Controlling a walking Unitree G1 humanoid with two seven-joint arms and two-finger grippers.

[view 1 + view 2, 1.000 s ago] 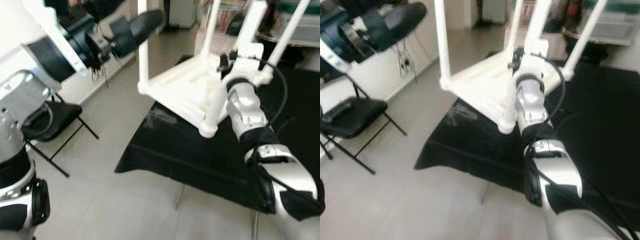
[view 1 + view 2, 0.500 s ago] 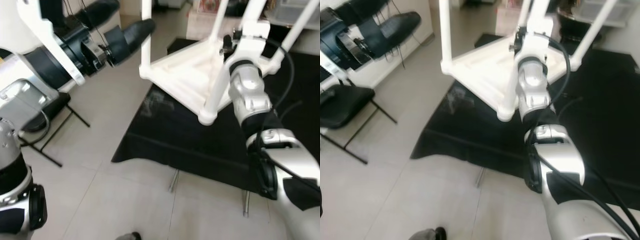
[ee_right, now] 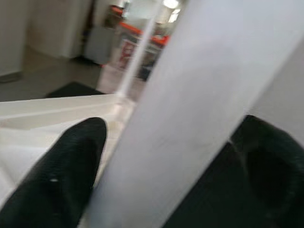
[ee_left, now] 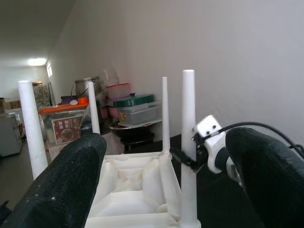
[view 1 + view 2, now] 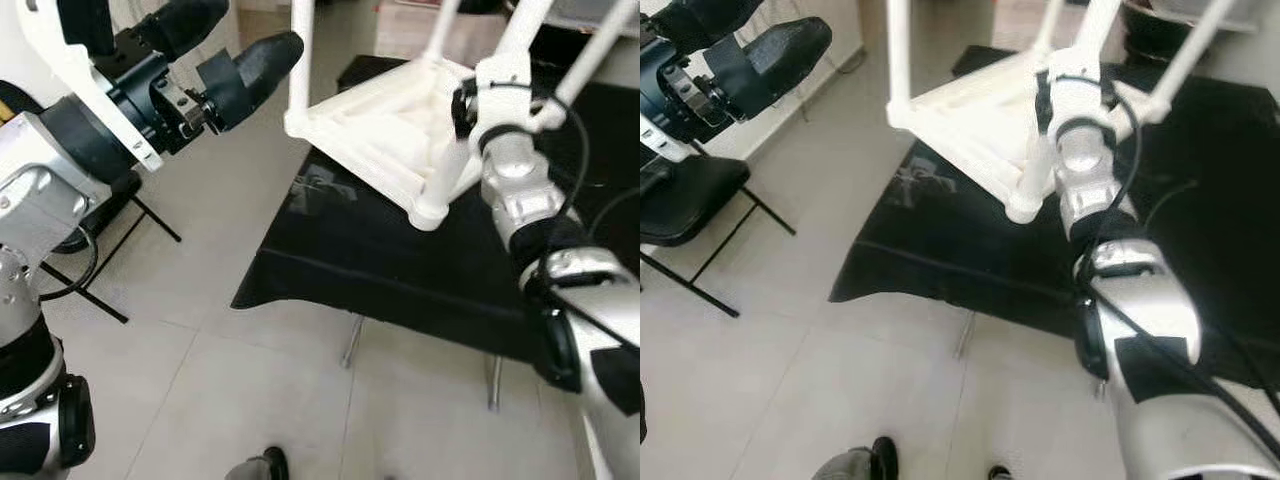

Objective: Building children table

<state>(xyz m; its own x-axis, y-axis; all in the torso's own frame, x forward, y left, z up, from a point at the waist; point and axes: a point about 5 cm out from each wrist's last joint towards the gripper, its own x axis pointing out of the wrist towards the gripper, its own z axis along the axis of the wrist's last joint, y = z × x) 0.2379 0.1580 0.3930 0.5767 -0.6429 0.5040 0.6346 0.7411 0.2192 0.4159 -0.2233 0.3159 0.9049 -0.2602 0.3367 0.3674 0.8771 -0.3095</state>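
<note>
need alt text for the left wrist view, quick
Between the left gripper's two open black fingers, a white children's table lies upside down, legs pointing up. The right gripper is at the nearest leg. Storage boxes stand behind.

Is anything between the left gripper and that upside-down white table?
Nothing visible. The left gripper, jaws open, hangs in open air beside the white table; its nearest leg stands just ahead. The right gripper already straddles another leg.

Pale tiled floor (image 5: 230,390), black folding chair (image 5: 685,195)
</note>
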